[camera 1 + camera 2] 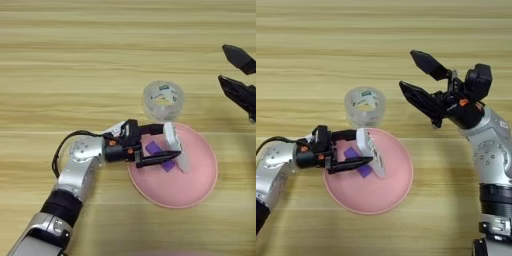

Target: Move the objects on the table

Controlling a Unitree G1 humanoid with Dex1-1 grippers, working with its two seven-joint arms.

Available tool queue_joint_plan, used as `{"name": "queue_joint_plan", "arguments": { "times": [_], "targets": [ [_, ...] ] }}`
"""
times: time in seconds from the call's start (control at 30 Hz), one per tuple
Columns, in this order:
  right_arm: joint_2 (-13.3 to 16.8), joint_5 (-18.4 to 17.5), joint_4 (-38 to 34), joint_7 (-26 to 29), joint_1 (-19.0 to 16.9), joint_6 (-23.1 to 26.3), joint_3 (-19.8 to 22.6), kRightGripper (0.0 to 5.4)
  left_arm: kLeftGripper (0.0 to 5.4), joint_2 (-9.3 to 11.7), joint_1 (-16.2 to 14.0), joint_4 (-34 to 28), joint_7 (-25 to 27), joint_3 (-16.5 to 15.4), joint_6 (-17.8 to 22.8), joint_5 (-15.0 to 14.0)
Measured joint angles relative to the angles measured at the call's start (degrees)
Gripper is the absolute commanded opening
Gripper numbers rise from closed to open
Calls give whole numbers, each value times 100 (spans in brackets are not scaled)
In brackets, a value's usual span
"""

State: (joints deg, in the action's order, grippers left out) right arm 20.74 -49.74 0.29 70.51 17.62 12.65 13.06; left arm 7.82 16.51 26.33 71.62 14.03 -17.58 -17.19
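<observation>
- The white remote control [175,150] is gripped on edge by the left gripper [162,145] over the pink plate [195,192].
- The purple block [159,152] is seen on the plate beneath.
- The right gripper [418,80] is held spread, well apart from the plate.

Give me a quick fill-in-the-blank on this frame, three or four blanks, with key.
1. The left gripper holds the white ____ over the pink plate.
2. The purple block lies on the ____.
3. The clear tape roll stands on the table just ____ the plate.
4. The right gripper, away from the plate, has its fingers ____.

Key: remote control; plate; behind; open
</observation>
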Motion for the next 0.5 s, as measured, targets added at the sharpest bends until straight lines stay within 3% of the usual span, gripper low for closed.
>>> {"name": "queue_joint_plan", "arguments": {
  "times": [0.5],
  "targets": [
    [-78,202,-1,-4,-4,-99,-119,540,287,48,83,357,-16,31,-354,168]
  ]
}}
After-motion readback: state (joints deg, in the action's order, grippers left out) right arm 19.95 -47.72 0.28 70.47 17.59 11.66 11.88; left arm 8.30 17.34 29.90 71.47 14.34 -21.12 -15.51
